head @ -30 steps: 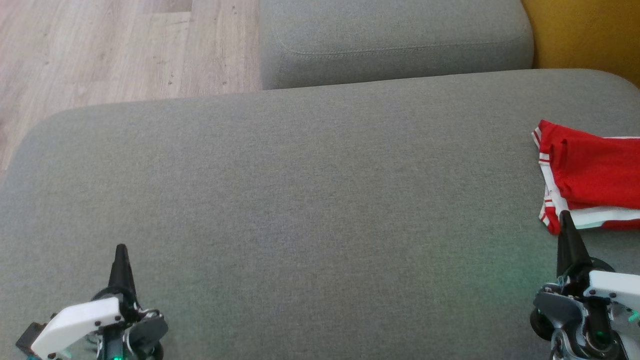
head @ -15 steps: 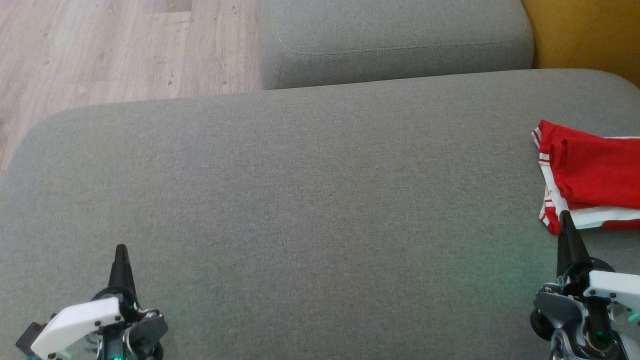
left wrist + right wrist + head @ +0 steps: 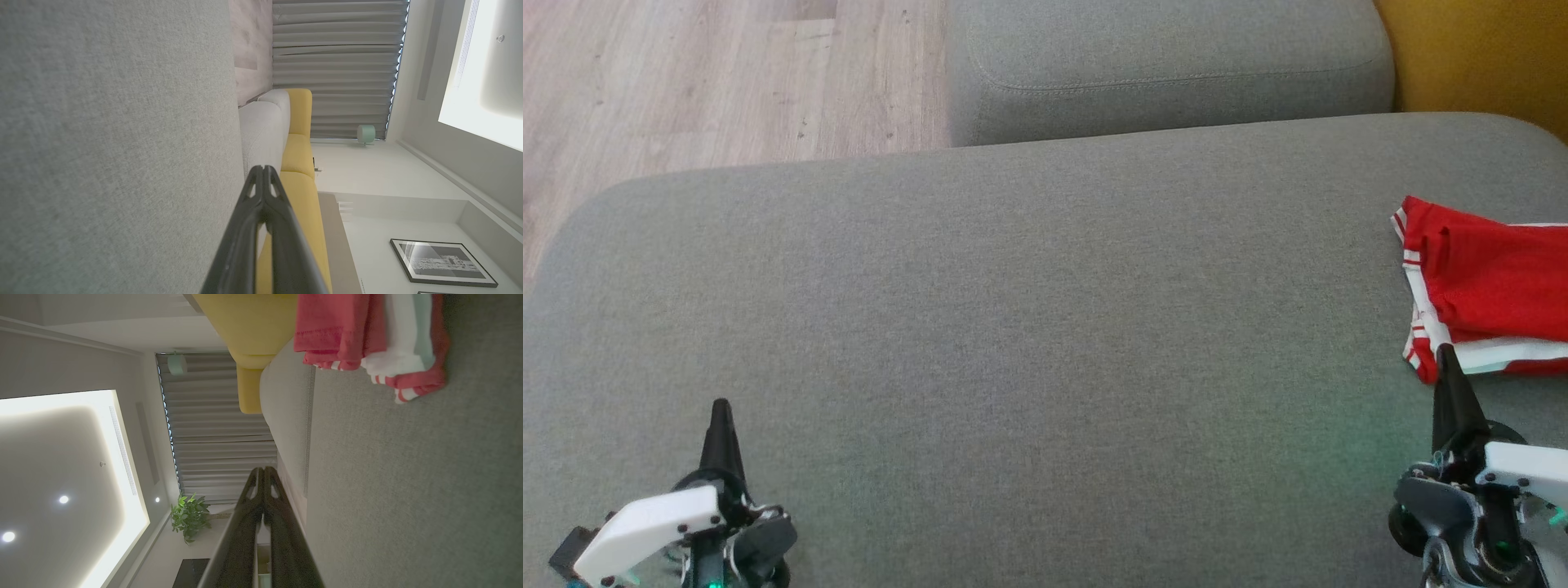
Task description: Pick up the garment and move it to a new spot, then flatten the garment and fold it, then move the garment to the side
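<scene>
The garment [image 3: 1486,282] is red with white stripes and lies folded at the right edge of the grey sofa cushion [image 3: 1029,327]; its far part runs out of the head view. In the right wrist view the garment [image 3: 367,339] lies at the top, well beyond the fingertips. My right gripper [image 3: 1445,351] is shut and empty, its tip just in front of the garment's near edge; whether it touches the cloth I cannot tell. My left gripper [image 3: 720,406] is shut and empty at the lower left, over bare cushion. Both wrist views show the fingers [image 3: 263,169] [image 3: 261,470] pressed together.
A second grey cushion [image 3: 1168,65] sits behind the main one. A yellow sofa part [image 3: 1478,57] stands at the back right. Wooden floor [image 3: 686,82] lies beyond the cushion's far left edge.
</scene>
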Robot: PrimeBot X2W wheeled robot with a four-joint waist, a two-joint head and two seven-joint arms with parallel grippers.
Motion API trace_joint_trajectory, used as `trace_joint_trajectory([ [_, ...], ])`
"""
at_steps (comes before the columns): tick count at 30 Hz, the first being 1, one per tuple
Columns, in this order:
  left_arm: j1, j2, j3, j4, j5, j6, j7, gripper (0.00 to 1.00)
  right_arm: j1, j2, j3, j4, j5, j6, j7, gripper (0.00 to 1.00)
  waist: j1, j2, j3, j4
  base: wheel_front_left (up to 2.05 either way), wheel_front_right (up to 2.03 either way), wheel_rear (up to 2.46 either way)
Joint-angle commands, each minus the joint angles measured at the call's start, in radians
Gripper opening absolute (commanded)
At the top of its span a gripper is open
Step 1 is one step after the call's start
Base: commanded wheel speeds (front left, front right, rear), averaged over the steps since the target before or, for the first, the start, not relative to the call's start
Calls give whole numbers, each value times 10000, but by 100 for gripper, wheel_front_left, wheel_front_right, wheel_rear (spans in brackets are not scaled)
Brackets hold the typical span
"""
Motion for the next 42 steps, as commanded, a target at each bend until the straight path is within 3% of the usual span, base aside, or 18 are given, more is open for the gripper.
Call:
trace_joint_trajectory([
  [1, -517, 43, 329, -279, 90, -69, 30, 0, -549, -51, 214, -313, -25, -7, 57, 0, 0, 0, 0, 0, 0, 0, 0],
  [42, -517, 43, 329, -279, 90, -69, 30, 0, -549, -50, 214, -313, -25, -7, 57, 0, 0, 0, 0, 0, 0, 0, 0],
])
